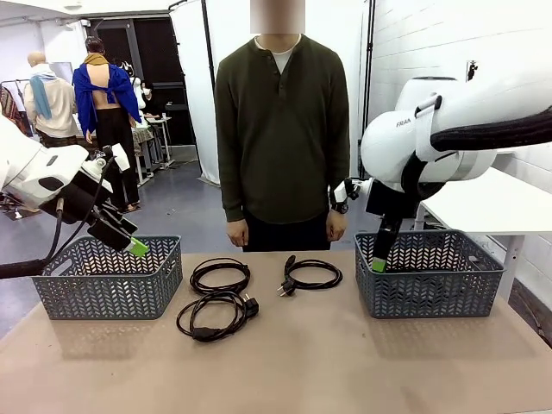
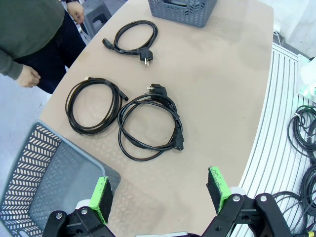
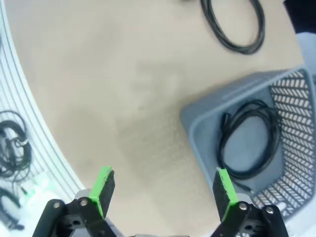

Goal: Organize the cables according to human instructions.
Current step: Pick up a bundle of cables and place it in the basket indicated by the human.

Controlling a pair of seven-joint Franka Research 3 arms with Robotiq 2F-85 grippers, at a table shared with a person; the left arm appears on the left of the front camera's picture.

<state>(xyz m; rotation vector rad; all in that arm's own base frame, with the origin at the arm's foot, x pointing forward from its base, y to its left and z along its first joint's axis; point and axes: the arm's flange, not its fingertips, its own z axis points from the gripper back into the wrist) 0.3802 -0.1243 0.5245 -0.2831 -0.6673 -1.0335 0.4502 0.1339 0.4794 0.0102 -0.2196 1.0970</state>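
Snagging is the main risk: with both arms' jaws spread wide and empty, three cables [image 1: 249, 304] lie on the table [image 1: 345, 362] between the baskets [image 1: 108, 285], a fourth cable [image 3: 222, 144] in the right basket [image 1: 429, 285], and the two neighbouring coils [image 2: 121, 123] could lift together.

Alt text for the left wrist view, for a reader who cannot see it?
Three coiled black cables lie on a tan table beyond the open left gripper. A grey basket sits at lower left, another basket at the far edge, a person standing beside the table.
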